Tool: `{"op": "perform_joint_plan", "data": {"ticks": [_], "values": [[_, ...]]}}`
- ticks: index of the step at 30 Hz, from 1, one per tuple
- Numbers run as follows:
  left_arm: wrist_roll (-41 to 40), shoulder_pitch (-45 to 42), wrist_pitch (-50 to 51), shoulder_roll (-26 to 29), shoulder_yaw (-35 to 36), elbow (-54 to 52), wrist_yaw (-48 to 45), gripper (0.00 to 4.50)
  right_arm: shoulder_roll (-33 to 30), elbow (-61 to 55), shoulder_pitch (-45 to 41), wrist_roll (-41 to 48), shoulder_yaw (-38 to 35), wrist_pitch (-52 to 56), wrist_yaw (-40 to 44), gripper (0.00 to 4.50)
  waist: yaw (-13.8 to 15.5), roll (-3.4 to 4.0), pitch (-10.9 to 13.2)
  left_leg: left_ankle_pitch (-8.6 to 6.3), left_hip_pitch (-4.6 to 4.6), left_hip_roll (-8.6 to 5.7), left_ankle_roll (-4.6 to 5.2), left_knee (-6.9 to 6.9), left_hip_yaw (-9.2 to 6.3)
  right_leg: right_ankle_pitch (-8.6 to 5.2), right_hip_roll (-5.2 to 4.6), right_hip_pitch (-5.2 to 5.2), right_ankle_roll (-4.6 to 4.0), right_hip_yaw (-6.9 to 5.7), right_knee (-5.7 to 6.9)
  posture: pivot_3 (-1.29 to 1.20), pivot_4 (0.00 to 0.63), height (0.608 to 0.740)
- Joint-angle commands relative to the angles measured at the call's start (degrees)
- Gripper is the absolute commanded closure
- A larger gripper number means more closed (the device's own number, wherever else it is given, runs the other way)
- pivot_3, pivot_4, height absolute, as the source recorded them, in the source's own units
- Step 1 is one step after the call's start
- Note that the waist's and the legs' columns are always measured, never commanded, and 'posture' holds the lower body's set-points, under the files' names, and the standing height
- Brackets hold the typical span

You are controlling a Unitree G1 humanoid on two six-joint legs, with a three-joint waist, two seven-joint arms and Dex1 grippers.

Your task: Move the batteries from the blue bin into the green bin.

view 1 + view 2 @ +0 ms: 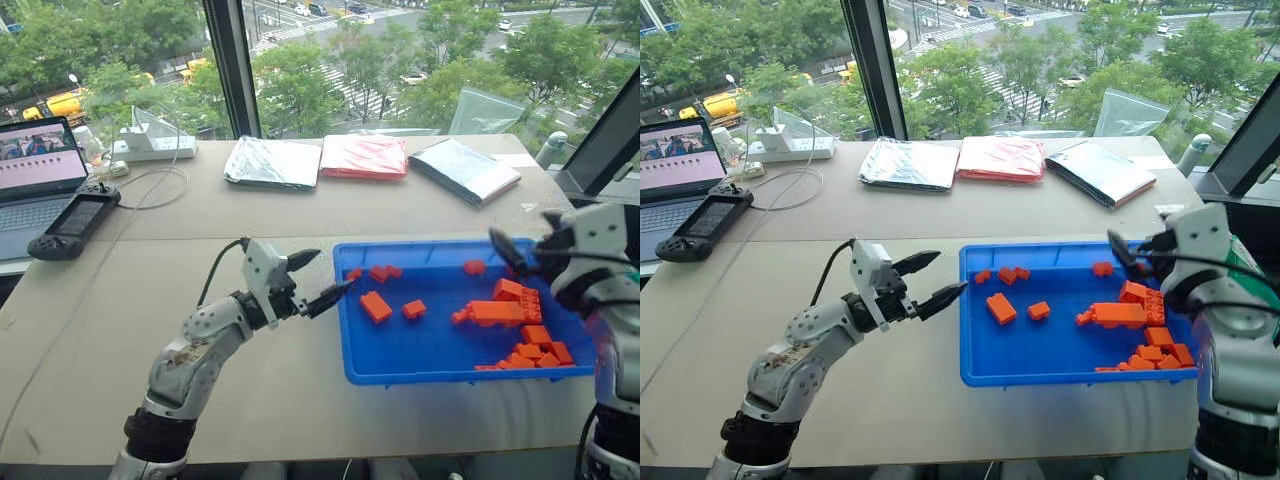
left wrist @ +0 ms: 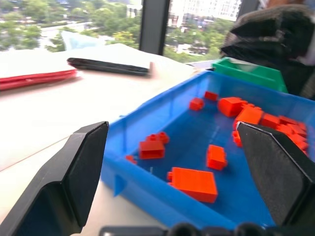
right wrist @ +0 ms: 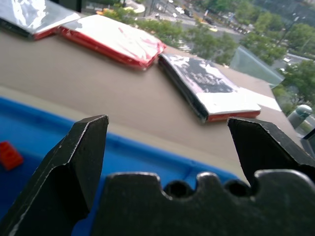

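Several batteries, small orange studded bricks [image 1: 376, 306], lie scattered in the blue bin [image 1: 346, 330], with a heap [image 1: 520, 320] at its right end. My left gripper [image 1: 322, 276] is open and empty, hovering just outside the bin's left wall and pointing in at the bricks. At the bin's far right corner my right gripper [image 1: 515, 255] is open with nothing between its fingers [image 3: 81, 162]. The green bin [image 2: 251, 73] stands just beyond the blue bin's right end, partly hidden by my right arm.
Three flat packets, silver [image 1: 272, 162], red [image 1: 364, 156] and dark [image 1: 464, 168], lie along the table's back edge. A laptop [image 1: 35, 170], a handheld game console [image 1: 75, 220], a power strip [image 1: 155, 147] and a cable sit at the far left. Windows stand behind the table.
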Motion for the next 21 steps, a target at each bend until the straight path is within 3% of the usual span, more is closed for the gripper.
{"op": "perform_joint_plan", "data": {"ticks": [1, 6, 11, 21], "values": [[2.2, 0.5, 2.4, -2.7, 3.0, -3.9, 9.6, 0.00, 0.6, -6.5, 1.5, 1.4, -1.2, 0.6, -2.0, 0.02, 0.1, 0.00, 0.0, 0.00, 0.03, 0.00, 0.00, 0.00, 0.00, 0.00, 0.01, -0.01, 0.00, 0.01, -0.03, 0.00, 0.150, 0.740], [3.6, 0.6, 5.2, -8.5, 6.3, -4.6, 20.6, 0.00, 6.9, -8.6, 4.0, -2.3, 0.6, 0.2, -10.7, 0.02, 0.5, -0.05, 0.0, 0.04, 0.08, -0.01, -0.07, 0.00, -0.03, 0.00, 0.01, 0.02, -0.01, 0.01, 0.01, 0.00, 0.150, 0.740], [7.9, 0.3, 3.8, -10.7, 6.5, -1.2, 25.8, 0.00, 10.8, -6.8, 5.2, -6.3, 1.4, -2.5, -17.5, 0.02, 0.9, -0.09, 0.0, 0.05, 0.09, -0.10, -0.09, 0.00, -0.02, 0.00, -0.05, 0.03, 0.00, 0.03, 0.02, 0.00, 0.150, 0.740], [10.0, 0.7, 3.1, -13.0, 7.0, 0.7, 28.2, 0.00, 11.5, -3.5, 5.1, -8.1, 2.4, -6.8, -19.8, 0.02, 0.7, -0.09, 0.0, 0.06, 0.15, -0.08, -0.11, -0.02, -0.02, 0.00, -0.01, 0.05, -0.01, 0.03, 0.02, 0.00, 0.150, 0.740]]}}
